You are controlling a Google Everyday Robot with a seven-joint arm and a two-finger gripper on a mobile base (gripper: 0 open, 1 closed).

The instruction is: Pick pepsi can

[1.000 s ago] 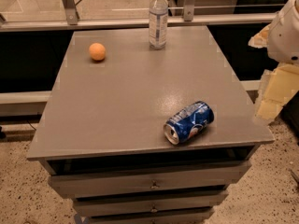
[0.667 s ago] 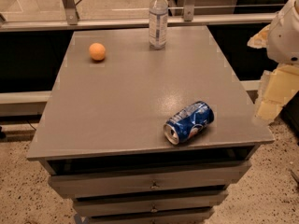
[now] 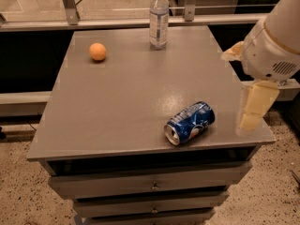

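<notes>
**Three objects on the bench, and the can not yet picked**

Toward the back left corner of the bench [image 3: 117, 102] rests an orange ball [image 3: 97, 51], well apart from everything else. Further right, against the back edge near its middle, a clear plastic bottle [image 3: 159, 20] stands upright with a white cap. Neither matters to the job.

Right of centre and close to the front edge lies the pepsi can [image 3: 190, 123]. It is on its side, dented, with its silver top turned toward the front edge and its base aimed at the right edge. It rests flat on the bench top with nothing touching it.

At the far right hangs the gripper [image 3: 253, 108], a cream-coloured piece below the arm's white wrist housing. It sits over the right edge of the bench, near the front right corner. It holds nothing, and it is fully open.

My reading is that the task is at the approach stage. The arm is at the correct side of the bench, but no grasp has begun. The can lies just to the left of the gripper, near it but clearly apart. What is left is to move in from the right edge over the can, close on its rounded body and lift it off.
</notes>
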